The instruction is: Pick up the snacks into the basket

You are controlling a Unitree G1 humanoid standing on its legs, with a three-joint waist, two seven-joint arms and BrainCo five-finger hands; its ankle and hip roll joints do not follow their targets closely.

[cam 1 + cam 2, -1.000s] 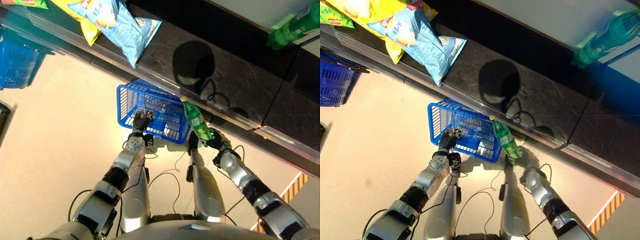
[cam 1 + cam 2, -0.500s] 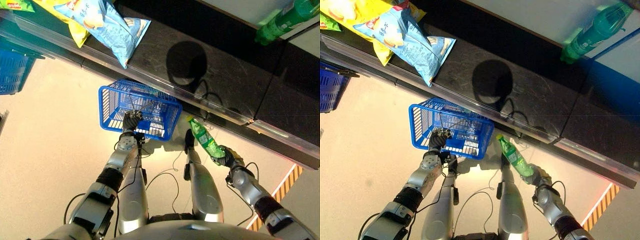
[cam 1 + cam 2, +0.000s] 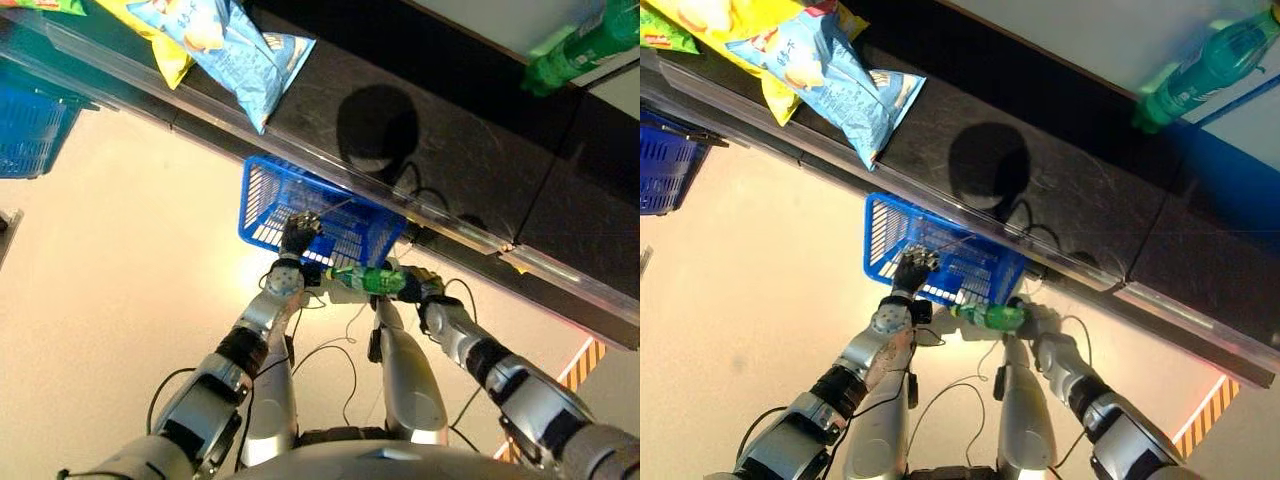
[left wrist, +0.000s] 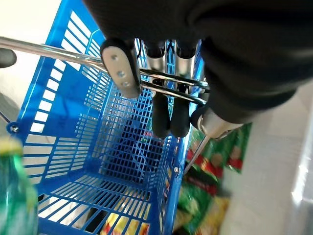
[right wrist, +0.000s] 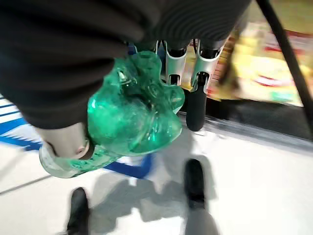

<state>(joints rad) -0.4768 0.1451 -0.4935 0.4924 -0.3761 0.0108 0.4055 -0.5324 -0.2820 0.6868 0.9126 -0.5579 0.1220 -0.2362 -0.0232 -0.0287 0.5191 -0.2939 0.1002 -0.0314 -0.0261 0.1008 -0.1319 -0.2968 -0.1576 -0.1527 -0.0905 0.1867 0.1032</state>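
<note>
My left hand [image 3: 298,235] is shut on the wire handle [image 4: 58,54] of a blue plastic basket [image 3: 262,195], which hangs close against the dark shelf front. In the left wrist view my fingers [image 4: 161,115] curl round the two metal wires above the basket's open inside [image 4: 73,147]. My right hand [image 3: 420,287] is shut on the base of a green bottle [image 3: 368,280]. The bottle lies level, its cap pointing at my left hand, just outside the basket's near rim. The right wrist view shows the bottle's lobed bottom [image 5: 132,115] in my grip.
A light-blue chip bag [image 3: 235,45] and a yellow bag [image 3: 150,30] lie on the dark shelf top [image 3: 450,150]. A second green bottle [image 3: 580,50] lies far right. Another blue basket [image 3: 30,125] stands left. Snack packets [image 4: 215,161] fill a lower shelf.
My right hand has swung the bottle in from the right and tipped it level beside the basket. My left hand has carried the basket right, closer under the shelf edge.
</note>
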